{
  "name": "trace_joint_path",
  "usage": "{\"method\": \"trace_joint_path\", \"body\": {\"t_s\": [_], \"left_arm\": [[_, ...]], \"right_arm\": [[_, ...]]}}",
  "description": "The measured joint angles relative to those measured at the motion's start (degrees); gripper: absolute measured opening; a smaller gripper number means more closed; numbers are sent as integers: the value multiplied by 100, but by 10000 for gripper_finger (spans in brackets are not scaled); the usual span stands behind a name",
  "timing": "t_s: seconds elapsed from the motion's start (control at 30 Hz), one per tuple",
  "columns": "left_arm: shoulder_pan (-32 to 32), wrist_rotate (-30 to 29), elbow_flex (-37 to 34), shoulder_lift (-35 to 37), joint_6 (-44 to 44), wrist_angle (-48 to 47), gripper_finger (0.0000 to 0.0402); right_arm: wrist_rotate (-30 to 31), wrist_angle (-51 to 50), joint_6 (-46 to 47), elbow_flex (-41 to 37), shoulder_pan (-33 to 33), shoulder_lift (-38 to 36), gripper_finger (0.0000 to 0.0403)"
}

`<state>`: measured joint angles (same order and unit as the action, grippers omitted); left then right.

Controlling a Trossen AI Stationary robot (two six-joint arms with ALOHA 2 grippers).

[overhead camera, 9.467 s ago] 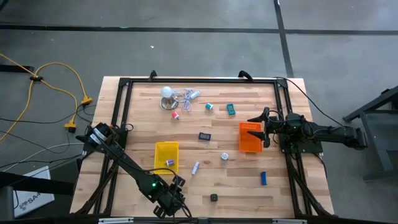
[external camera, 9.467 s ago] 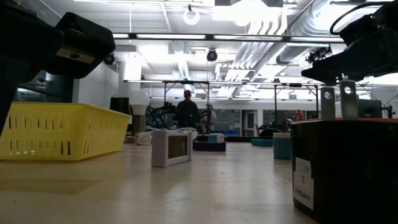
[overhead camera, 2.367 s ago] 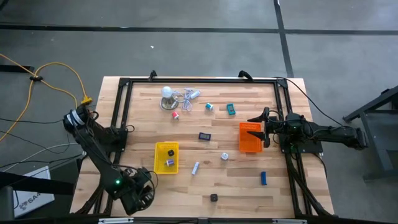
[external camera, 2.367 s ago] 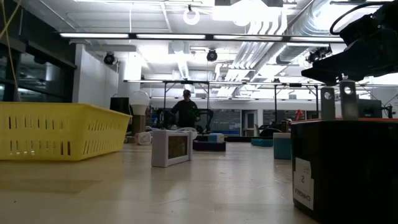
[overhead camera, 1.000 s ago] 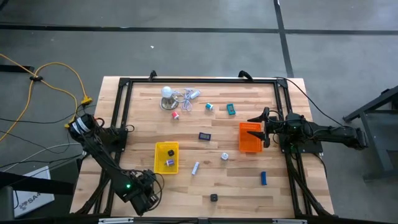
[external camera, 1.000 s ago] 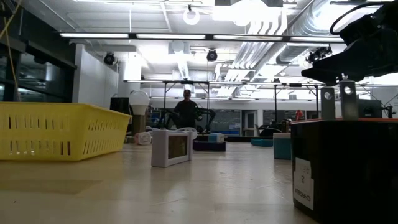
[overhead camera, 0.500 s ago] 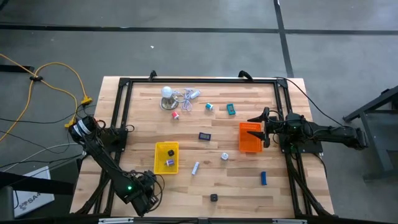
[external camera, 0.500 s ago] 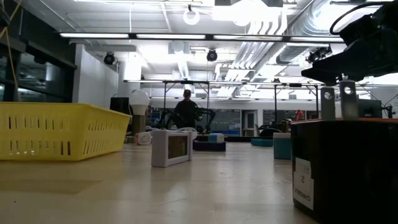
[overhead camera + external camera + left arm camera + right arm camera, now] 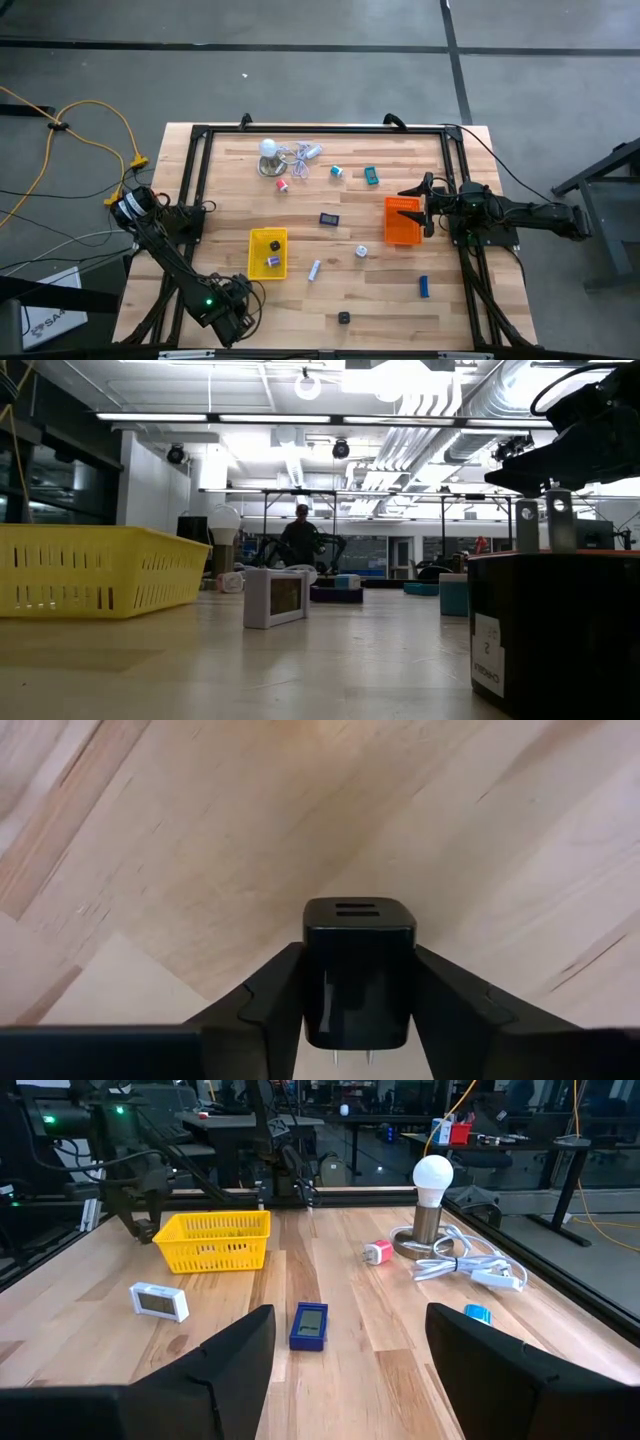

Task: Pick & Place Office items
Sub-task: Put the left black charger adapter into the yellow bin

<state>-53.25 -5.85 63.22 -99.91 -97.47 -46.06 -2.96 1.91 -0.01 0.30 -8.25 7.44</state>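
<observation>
My left gripper hovers over the table's near left corner, shut on a black charger block. My right gripper waits open at the right edge of the orange tray; its fingers stand wide apart around. The yellow tray holds a black and a purple item. Loose on the wood lie a dark blue item, a white cube, a white clip-like piece, a blue block, teal pieces and a second black block, prongs up. My left gripper pinches the black charger block by its two opposite side walls, one finger on each. The face with two ports is in view of the wrist camera; the prongs point back. Whether the block touches the table does not show.
A white dome lamp with a pale cord and a red piece sit near the far edge. A black frame rail borders the table. Bare wood lies between the yellow tray and the near edge. A person stands far off.
</observation>
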Motion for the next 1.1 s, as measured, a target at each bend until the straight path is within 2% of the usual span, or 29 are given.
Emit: {"method": "trace_joint_path", "body": {"t_s": [0.5,0.93,1.1], "left_arm": [[0,-44,0,39,2,0,153],[41,-626,0,793,503,-183,153],[245,-647,2,1042,1046,-316,153]], "right_arm": [[-7,0,0,0,0,0,248],[-13,0,0,2,0,0,248],[-13,0,0,1,0,0,248]]}}
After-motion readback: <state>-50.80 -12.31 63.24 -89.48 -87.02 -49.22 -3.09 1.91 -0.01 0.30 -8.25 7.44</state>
